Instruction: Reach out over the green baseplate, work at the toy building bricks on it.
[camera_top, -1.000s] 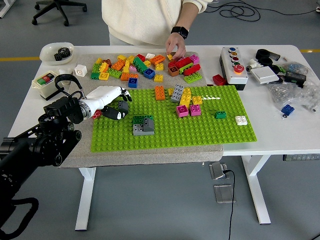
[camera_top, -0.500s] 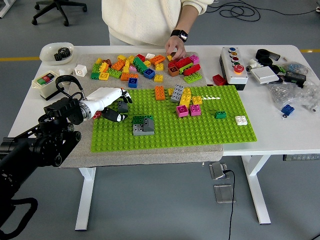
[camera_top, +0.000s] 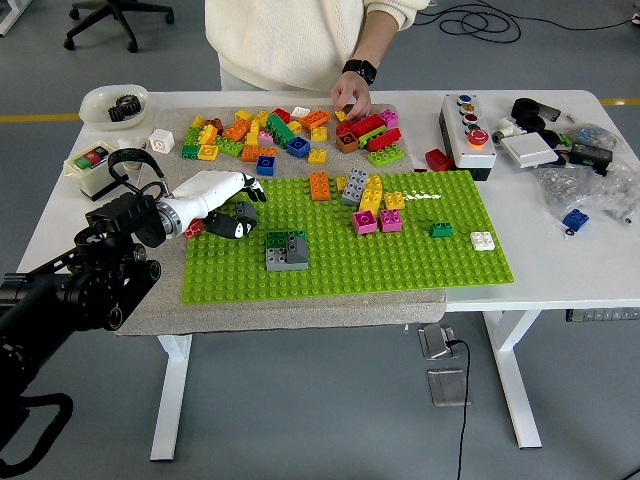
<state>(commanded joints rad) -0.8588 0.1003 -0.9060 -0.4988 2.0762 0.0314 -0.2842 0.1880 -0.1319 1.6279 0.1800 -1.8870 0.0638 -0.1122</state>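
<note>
Counting one hand, one baseplate

The baseplate lay bare at six o'clock; a grey-green stack stood centre-left, a brick cluster blocked toward twelve.

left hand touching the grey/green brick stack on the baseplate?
Apart. Head view shows bare green baseplate studs between the left hand and the grey and green brick stack.
</note>
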